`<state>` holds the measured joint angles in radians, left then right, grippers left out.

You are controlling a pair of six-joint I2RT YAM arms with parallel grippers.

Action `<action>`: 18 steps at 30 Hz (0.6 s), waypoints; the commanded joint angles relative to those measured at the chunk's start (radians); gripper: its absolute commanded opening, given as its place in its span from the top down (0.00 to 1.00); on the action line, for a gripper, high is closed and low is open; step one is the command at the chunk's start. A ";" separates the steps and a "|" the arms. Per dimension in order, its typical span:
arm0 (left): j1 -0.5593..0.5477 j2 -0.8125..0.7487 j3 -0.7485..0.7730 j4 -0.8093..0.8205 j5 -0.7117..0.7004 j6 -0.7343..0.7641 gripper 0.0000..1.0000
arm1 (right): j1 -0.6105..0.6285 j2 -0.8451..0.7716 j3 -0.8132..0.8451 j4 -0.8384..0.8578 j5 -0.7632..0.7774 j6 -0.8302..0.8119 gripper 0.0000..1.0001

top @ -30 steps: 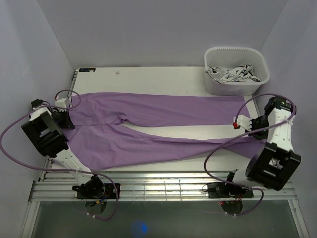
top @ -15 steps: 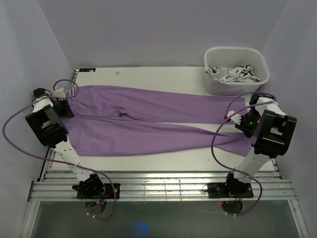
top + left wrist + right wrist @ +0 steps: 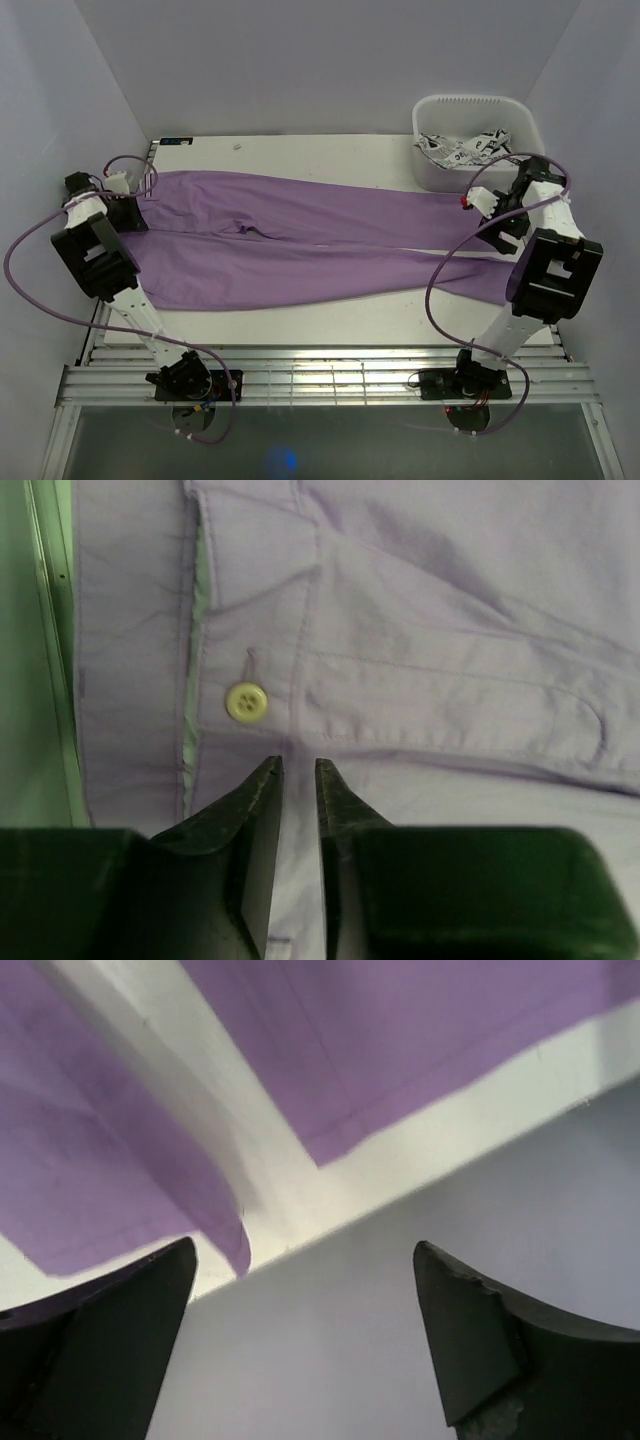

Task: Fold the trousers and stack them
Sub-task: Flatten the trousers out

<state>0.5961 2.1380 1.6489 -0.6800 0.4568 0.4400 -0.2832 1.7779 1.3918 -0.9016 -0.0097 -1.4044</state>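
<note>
**Trousers laid out nearly flat, both claws free of the cloth**

The trousers (image 3: 320,245) are spread lengthwise across the table (image 3: 300,150). The waist is at the left edge and the two hems are at the right. The legs lie close together, and a thin strip of tabletop shows between them towards the hems.

The right gripper (image 3: 497,205) is held above the hem end, near the table's right edge. Its jaws are spread wide and nothing is held between them. The left gripper (image 3: 298,765) is poised just over the waistband with its jaws parted only narrowly. Flat cloth is seen through the gap, and none appears pinched. The waist button (image 3: 245,701) lies just ahead of its fingertips.

The near leg's hem end is still creased and folded over, so straightening it is likely the next step. For the later leg-on-leg fold, the near edge should be gripped at the waist and at the hem together. Both ends should then be lifted evenly and carried across with the cloth kept taut, so that no crease is trapped. The wrinkle near the crotch is best smoothed out first.

The space is closed in by plain pale walls (image 3: 320,60). The tabletop is white and smooth, and a slatted rail (image 3: 320,375) runs along its near side. A white tub (image 3: 478,98) stands at the far right corner, and crumpled black-and-white patterned material (image 3: 470,150) lies in it.
</note>
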 commanded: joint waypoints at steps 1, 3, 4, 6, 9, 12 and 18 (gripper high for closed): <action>0.001 -0.170 -0.069 -0.024 0.014 0.035 0.67 | -0.078 -0.158 0.023 -0.111 -0.056 -0.039 0.10; 0.001 -0.219 -0.093 -0.050 0.019 0.049 0.63 | -0.102 -0.204 -0.031 -0.181 -0.058 -0.097 0.24; 0.001 -0.231 -0.106 -0.091 0.023 0.068 0.61 | -0.105 -0.259 -0.065 -0.195 -0.058 -0.110 0.35; 0.004 -0.259 -0.116 -0.130 0.031 0.078 0.56 | -0.105 -0.314 -0.197 -0.212 -0.053 -0.134 0.41; 0.010 -0.283 -0.141 -0.202 0.042 0.106 0.52 | -0.100 -0.411 -0.388 -0.136 -0.053 -0.163 0.47; 0.016 -0.311 -0.192 -0.227 0.040 0.132 0.51 | -0.088 -0.443 -0.499 -0.048 -0.041 -0.154 0.47; 0.025 -0.342 -0.293 -0.208 0.036 0.149 0.50 | -0.070 -0.368 -0.597 0.185 -0.055 -0.070 0.39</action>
<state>0.6136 1.8660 1.3914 -0.8753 0.4709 0.5591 -0.3630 1.3907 0.8040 -0.8921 -0.0414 -1.5154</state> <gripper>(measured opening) 0.496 0.606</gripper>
